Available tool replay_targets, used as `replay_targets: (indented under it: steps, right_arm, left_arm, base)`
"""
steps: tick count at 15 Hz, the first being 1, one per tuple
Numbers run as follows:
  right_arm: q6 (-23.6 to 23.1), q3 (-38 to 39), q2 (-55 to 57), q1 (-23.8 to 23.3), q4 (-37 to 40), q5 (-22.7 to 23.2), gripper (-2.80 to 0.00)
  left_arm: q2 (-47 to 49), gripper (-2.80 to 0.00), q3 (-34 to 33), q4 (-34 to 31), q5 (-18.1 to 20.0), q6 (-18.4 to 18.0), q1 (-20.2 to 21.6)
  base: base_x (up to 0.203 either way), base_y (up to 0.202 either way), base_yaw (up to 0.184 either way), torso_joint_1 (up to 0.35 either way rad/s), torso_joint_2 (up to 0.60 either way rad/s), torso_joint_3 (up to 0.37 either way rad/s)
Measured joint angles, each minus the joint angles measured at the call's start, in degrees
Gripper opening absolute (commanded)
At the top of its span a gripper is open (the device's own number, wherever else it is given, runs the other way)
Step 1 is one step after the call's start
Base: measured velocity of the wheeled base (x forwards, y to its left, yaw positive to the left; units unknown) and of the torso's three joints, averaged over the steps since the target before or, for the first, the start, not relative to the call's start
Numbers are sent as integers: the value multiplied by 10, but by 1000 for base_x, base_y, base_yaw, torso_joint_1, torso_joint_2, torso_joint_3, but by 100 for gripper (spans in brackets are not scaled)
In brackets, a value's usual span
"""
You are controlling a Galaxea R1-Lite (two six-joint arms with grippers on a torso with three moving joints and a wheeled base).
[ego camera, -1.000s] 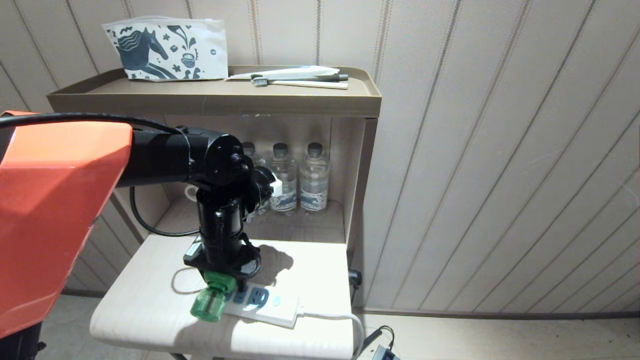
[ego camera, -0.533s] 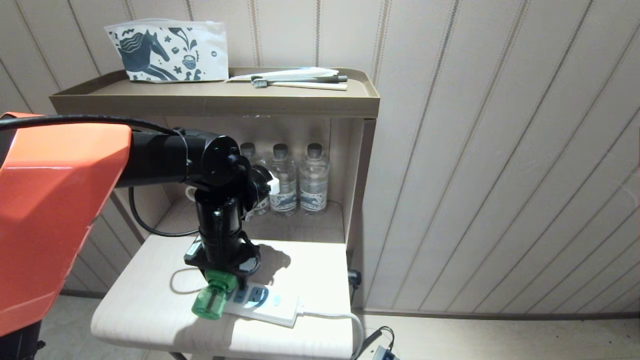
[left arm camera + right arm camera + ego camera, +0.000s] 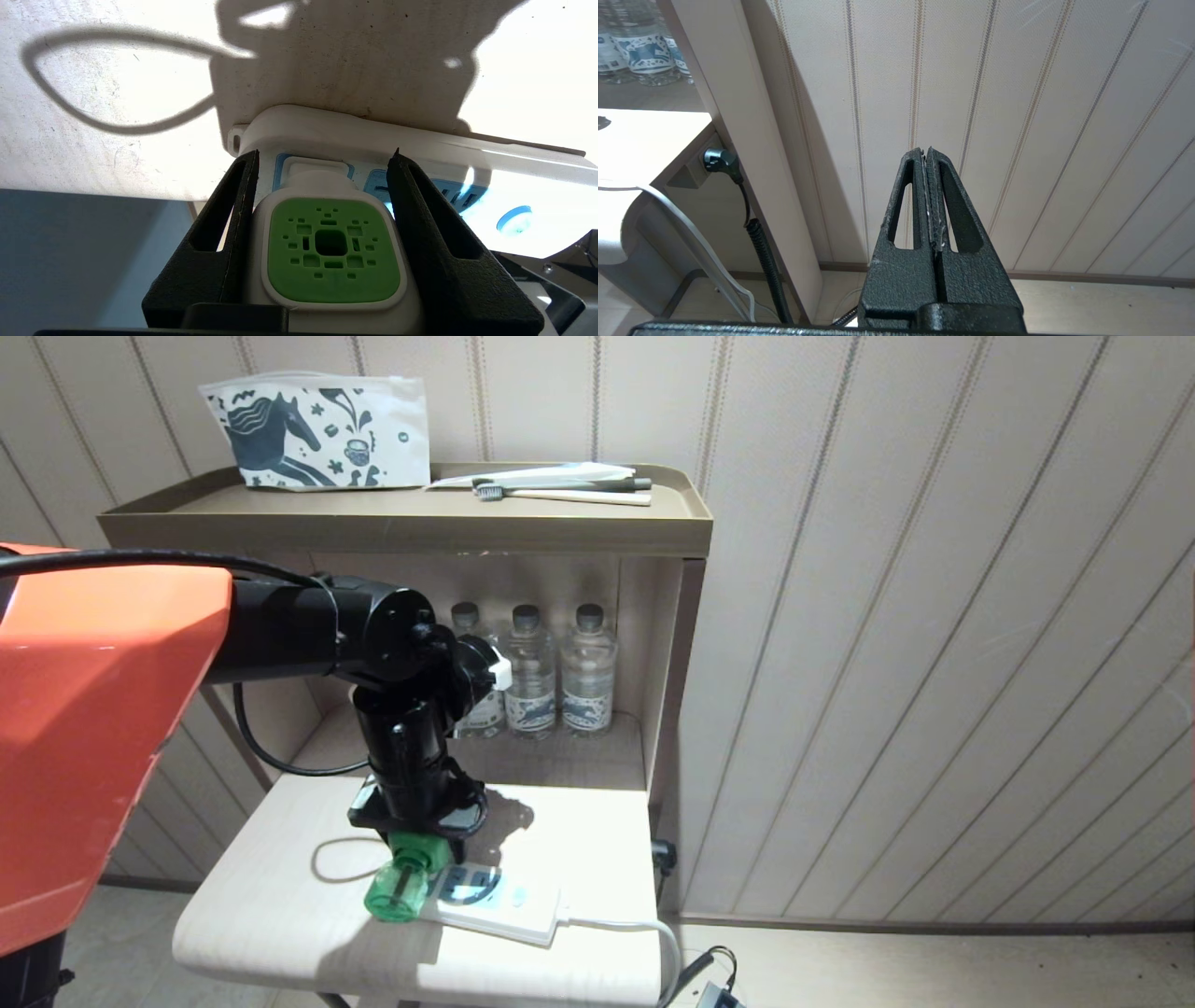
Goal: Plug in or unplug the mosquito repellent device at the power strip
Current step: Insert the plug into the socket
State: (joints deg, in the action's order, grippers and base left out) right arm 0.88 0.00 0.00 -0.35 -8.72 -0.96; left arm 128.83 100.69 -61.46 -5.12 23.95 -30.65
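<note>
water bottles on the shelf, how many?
3, side by side in the alcove: left bottle partly behind the left arm, middle bottle, right bottle. More may hide behind the arm.

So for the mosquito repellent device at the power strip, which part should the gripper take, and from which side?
Its white squarish head: the two flat opposite sides suit parallel fingers. Come from the green top face, as the left gripper does, clamped on the mosquito repellent device. The device lies tilted at the power strip, its round green bottle likely slippier.

before me a pale table (image 3: pixel 280 896); the power strip (image 3: pixel 509 910) lies flat at its five o'clock corner.
</note>
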Motion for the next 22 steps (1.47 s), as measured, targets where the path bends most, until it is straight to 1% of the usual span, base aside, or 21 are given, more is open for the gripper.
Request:
replay_targets:
  steps: [1, 4, 7, 11, 14, 18, 22]
  right_arm:
    - [0, 0, 0, 0, 0, 0, -280]
    - [0, 0, 0, 0, 0, 0, -280]
    - [0, 0, 0, 0, 0, 0, -280]
    - [0, 0, 0, 0, 0, 0, -280]
    - [0, 0, 0, 0, 0, 0, -280]
    - [0, 0, 0, 0, 0, 0, -280]
    - [0, 0, 0, 0, 0, 0, -280]
  left_arm:
    - [-2, 0, 0, 7, 3, 0, 0]
    - [-7, 0, 2, 1, -8, 0, -1]
    - [-14, 0, 6, -1, -34, 0, -1]
    - [-38, 0, 8, -7, -38, -2, 0]
    - [-61, 0, 10, -16, -47, -1, -1]
    - [-95, 0, 4, -28, -49, 0, -15]
    - [-115, 0, 5, -35, -48, 1, -20]
  base:
    - [0, 0, 0, 0, 0, 0]
    - [0, 0, 0, 0, 0, 0]
    - [0, 0, 0, 0, 0, 0]
    - [0, 0, 0, 0, 0, 0]
    - [0, 0, 0, 0, 0, 0]
    - [0, 0, 0, 0, 0, 0]
    - [0, 0, 0, 0, 0, 0]
